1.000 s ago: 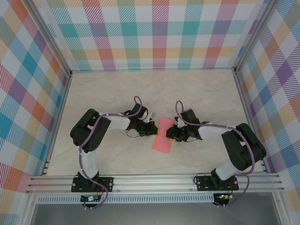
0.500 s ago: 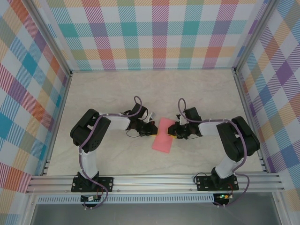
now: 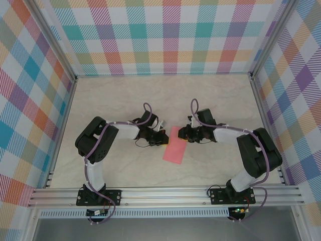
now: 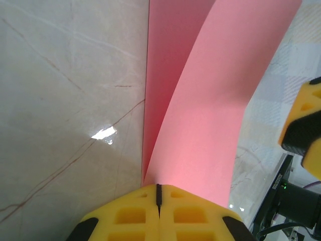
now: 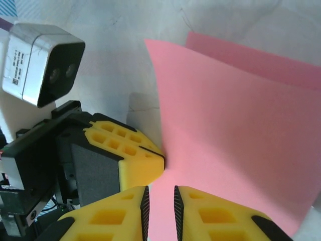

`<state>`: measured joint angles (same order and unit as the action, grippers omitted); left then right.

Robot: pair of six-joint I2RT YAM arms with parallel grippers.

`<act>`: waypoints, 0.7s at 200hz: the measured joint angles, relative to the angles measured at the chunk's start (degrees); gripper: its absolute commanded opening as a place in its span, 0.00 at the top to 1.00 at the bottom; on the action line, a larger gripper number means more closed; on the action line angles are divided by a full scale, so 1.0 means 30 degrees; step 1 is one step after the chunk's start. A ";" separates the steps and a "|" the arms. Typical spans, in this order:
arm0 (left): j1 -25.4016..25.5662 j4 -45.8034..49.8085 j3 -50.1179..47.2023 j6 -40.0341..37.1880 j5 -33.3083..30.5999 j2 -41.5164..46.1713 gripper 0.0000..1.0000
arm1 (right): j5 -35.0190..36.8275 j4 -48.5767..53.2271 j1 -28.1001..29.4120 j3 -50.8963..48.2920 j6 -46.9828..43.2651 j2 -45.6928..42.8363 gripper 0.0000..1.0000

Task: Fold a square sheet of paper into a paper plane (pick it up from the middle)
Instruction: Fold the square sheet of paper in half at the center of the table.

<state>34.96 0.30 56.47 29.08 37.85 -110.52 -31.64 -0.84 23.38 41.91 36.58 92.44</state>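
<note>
the pink sheet of paper (image 3: pixel 175 144) lies folded double on the table (image 3: pixel 110 100), my left jaws pinched shut on its left edge. my right jaws, narrowly apart, sit at its right edge. i'd square both layers up before pressing any crease.

The left hand (image 4: pixel 158 195) is clamped on the folded square sheet of paper (image 4: pixel 210 100) above the marble table (image 4: pixel 65 100).

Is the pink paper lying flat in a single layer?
No, the square sheet of paper is folded over, its upper layer lifting off the lower one.
</note>
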 measured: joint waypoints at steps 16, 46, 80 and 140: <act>0.0000 0.0000 0.0007 0.0000 0.0000 0.0000 1.00 | 0.0211 0.0015 -0.0051 0.0000 -0.0022 0.0612 0.78; 0.0000 0.0000 0.0007 0.0000 0.0000 0.0000 1.00 | 0.0444 -0.0160 -0.0284 -0.0393 -0.0015 0.1668 0.78; 0.0000 0.0007 0.0000 -0.0007 -0.0007 0.0000 1.00 | 0.0197 -0.0372 -0.0357 -0.0415 0.0007 0.1661 0.76; 0.0000 0.0007 0.0007 -0.0007 -0.0022 0.0000 1.00 | 0.0291 0.0357 -0.0867 0.0321 -0.0189 0.0590 0.75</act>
<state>34.96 0.32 56.49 29.06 37.78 -110.52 -30.76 0.23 20.78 42.87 36.01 94.21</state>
